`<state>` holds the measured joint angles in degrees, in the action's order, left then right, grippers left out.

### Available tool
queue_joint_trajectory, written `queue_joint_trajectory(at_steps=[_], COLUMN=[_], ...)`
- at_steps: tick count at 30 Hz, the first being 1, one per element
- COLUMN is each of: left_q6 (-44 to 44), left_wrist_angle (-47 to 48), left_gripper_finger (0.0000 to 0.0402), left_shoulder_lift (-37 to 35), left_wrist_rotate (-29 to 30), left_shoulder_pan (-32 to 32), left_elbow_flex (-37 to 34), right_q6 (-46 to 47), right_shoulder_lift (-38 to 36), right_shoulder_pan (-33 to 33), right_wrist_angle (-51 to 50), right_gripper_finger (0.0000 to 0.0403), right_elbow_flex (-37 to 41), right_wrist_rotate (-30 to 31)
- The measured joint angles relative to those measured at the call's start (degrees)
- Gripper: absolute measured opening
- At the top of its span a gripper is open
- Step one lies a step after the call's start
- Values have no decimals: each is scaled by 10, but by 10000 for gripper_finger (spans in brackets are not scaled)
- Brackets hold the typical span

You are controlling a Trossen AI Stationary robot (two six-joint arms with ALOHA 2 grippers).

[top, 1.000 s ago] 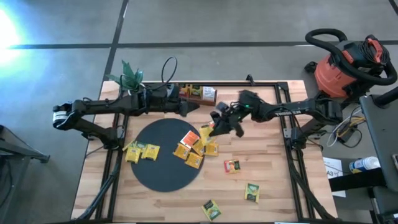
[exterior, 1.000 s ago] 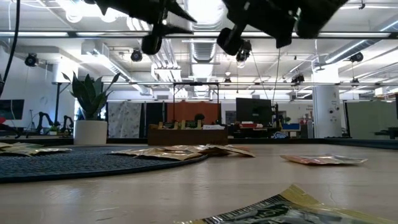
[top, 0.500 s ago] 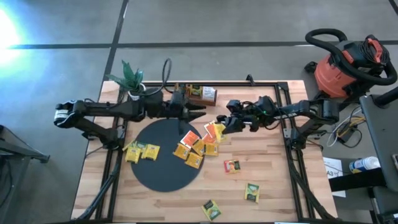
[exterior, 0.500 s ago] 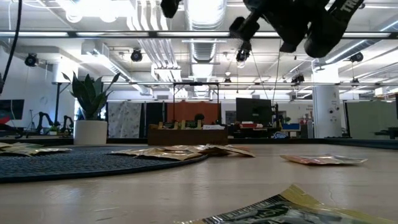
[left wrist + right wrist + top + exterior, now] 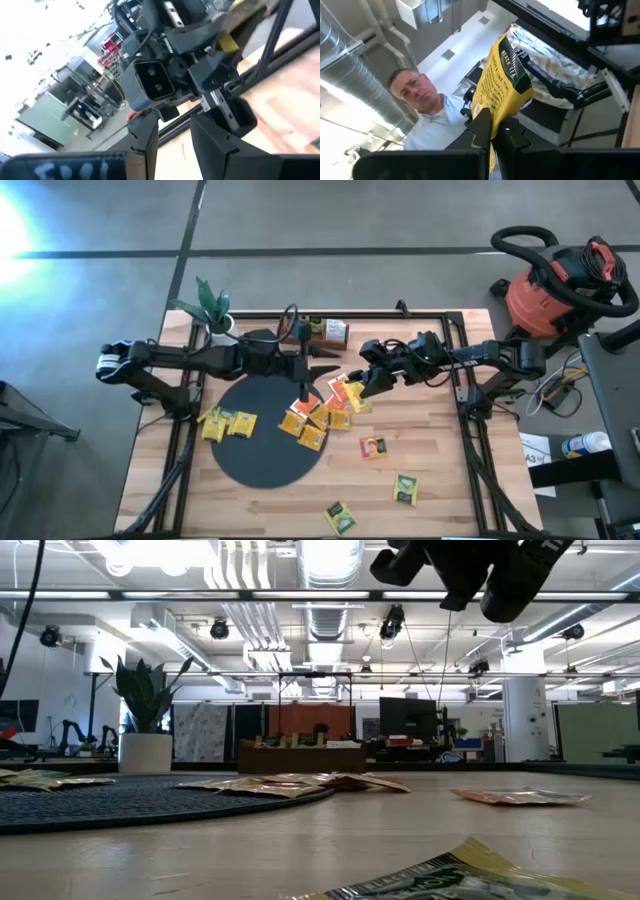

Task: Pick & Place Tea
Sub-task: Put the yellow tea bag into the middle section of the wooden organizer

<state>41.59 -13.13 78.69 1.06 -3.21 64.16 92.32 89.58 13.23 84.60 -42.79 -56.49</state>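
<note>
My right gripper [image 5: 368,380] hangs above the table beside the black round mat [image 5: 250,450], shut on a yellow tea packet [image 5: 502,75]. My left gripper [image 5: 322,367] hangs over the mat's far edge. It faces the right gripper with open fingers [image 5: 145,142] and nothing between them. Several tea packets [image 5: 312,420] lie piled on the mat's right part, and two yellow ones [image 5: 228,423] on its left. More lie on the wood [image 5: 373,447] [image 5: 405,489] [image 5: 340,516]. My right gripper pinches the yellow packet's lower edge [image 5: 487,120] between its two fingers. The fingers come from the table's right side, tipped a little above level. The packet stands out past the fingertips, lifted clear of the table and mat.
A brown wooden tray [image 5: 325,330] and a potted plant [image 5: 210,305] stand at the far edge. A red vacuum [image 5: 560,280] stands on the floor to the right. A person [image 5: 427,115] shows beyond the table in the right wrist view. A packet [image 5: 450,878] lies close to the low camera.
My left gripper has rolled about its own axis, drifted toward the right gripper and risen out of the low view. My right gripper has tipped and rolled upward, turning the yellow packet with it, and drawn back slightly toward the table's right.
</note>
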Motion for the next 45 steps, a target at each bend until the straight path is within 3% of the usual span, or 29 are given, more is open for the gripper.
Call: queue_joint_trajectory(at_steps=[7,17,37,45], left_q6=[9,9,50,48], left_wrist_angle=[-69,-88,-88,-77], left_gripper_finger=[110,110,109,44], left_shoulder_lift=[16,49,51,51], left_wrist_rotate=[-51,-106,-103,-84], left_shoulder_pan=[9,14,50,57], left_elbow_flex=[3,15,19,19], right_q6=[34,48,57,48], right_shoulder_lift=[0,0,0,0], right_shoulder_pan=[0,0,0,0], right_wrist_angle=[-3,-3,-5,-18], right_gripper_finger=[13,13,13,13], right_elbow_flex=[0,0,18,18], right_wrist_rotate=[3,16,18,25])
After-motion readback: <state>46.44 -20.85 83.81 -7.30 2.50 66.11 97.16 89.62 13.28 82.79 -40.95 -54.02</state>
